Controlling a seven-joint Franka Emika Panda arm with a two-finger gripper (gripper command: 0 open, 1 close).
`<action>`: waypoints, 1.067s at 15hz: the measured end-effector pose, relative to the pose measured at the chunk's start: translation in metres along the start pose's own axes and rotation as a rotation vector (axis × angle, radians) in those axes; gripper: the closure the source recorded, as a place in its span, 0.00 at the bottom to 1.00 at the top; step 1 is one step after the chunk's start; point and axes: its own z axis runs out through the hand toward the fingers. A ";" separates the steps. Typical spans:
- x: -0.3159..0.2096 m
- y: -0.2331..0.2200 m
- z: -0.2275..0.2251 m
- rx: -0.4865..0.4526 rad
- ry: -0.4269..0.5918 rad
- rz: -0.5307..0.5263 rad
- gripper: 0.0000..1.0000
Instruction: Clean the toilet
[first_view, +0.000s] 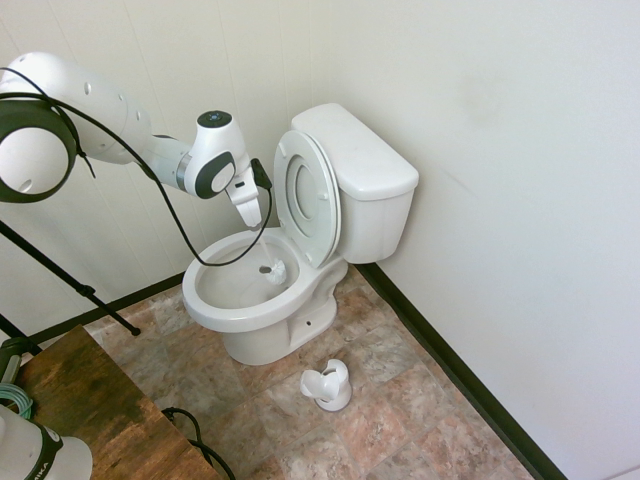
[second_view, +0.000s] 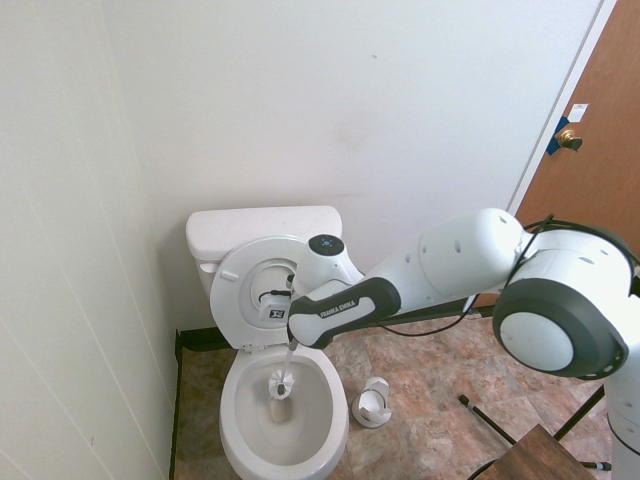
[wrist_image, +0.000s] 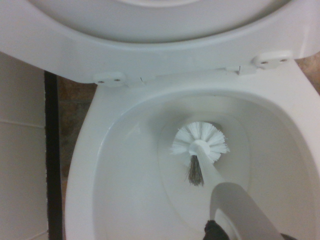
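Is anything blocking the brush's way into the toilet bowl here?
Nothing visible. The seat and lid are raised, the toilet bowl is open, and the brush held by the gripper already has its head inside.
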 end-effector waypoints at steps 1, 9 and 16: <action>-0.003 -0.001 0.008 -0.001 0.006 0.004 1.00; -0.041 -0.014 0.031 0.002 0.035 -0.004 1.00; -0.079 -0.007 0.043 -0.017 0.037 -0.041 1.00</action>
